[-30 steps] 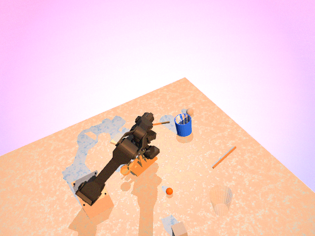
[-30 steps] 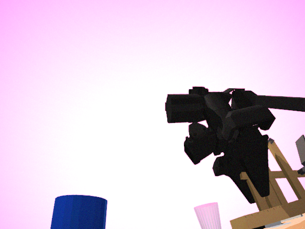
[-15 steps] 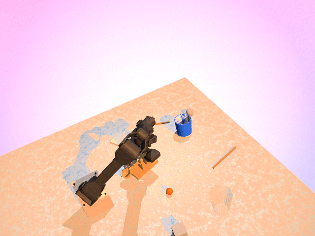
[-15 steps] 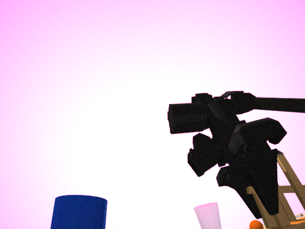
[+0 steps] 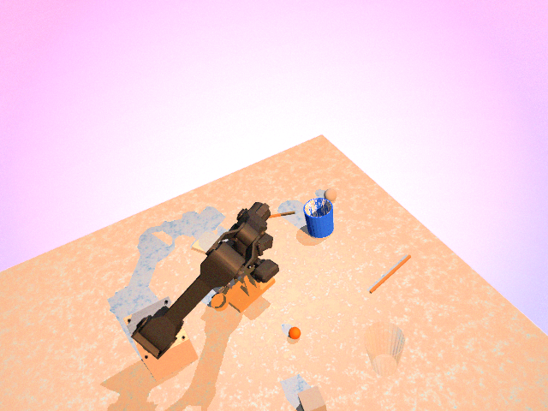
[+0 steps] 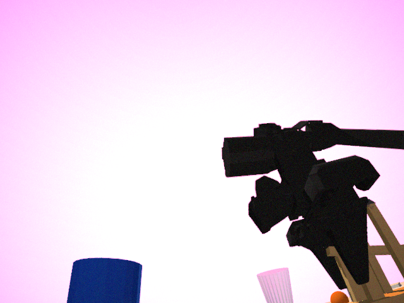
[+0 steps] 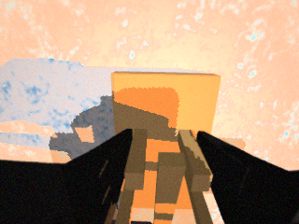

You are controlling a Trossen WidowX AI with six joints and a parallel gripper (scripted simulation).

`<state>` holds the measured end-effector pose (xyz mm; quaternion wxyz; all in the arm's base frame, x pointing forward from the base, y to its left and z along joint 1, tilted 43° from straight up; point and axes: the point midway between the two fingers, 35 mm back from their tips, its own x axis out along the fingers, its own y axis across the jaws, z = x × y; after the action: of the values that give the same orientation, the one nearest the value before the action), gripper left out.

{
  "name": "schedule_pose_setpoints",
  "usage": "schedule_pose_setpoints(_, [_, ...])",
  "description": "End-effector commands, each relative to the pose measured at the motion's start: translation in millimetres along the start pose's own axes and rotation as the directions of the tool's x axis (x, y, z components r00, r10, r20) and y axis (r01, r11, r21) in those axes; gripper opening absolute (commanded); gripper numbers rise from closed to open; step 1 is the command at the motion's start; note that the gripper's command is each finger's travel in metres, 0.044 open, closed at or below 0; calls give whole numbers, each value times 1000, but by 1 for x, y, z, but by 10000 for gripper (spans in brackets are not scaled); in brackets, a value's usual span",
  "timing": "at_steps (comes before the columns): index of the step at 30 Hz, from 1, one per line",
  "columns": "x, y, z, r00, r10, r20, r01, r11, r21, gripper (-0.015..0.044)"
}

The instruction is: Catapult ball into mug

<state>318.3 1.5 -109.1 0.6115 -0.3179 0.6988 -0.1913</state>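
Note:
The wooden catapult (image 5: 242, 298) (image 6: 382, 228) (image 7: 187, 95) stands on its orange base on the table, under my wrist. My gripper (image 5: 248, 277) (image 6: 349, 275) (image 7: 163, 135) reaches down over it, and the two dark fingers press on the outer sides of its wooden side rails. The orange ball (image 5: 294, 332) (image 6: 338, 297) lies on the table to the right of the catapult, apart from it. The blue mug (image 5: 318, 219) (image 6: 104, 280) stands upright farther back, beyond the arm.
A pale translucent cup (image 5: 384, 347) (image 6: 275, 285) stands at the front right. An orange stick (image 5: 389, 273) lies right of the mug, a shorter one (image 5: 282, 214) left of it. A pale sphere (image 5: 330, 193) sits behind the mug. A pale cube (image 5: 312, 398) is at the front edge.

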Motion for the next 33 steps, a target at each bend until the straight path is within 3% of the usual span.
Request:
schedule_pose_setpoints(1, [-1,0,1,1000,0,1,0,1000,3,289])
schedule_pose_setpoints(5, [-3,0,1,1000,0,2,0,1000,3,394])
schedule_pose_setpoints(7, [-24,1,3,1000,3,3,-3,1000,2,440])
schedule_pose_setpoints(12, [-98,1,0,1000,5,1,-5,1000,0,440])
schedule_pose_setpoints(21, [-90,3,4,1000,4,15,-4,1000,-7,440])
schedule_pose_setpoints(26, [-150,3,4,1000,9,22,-9,1000,-2,440])
schedule_pose_setpoints(28, [-153,3,4,1000,9,23,-9,1000,-1,440])
schedule_pose_setpoints(29, [-126,0,5,1000,4,12,-4,1000,-6,414])
schedule_pose_setpoints(33, [-102,-58,6,999,31,20,-32,997,72,309])
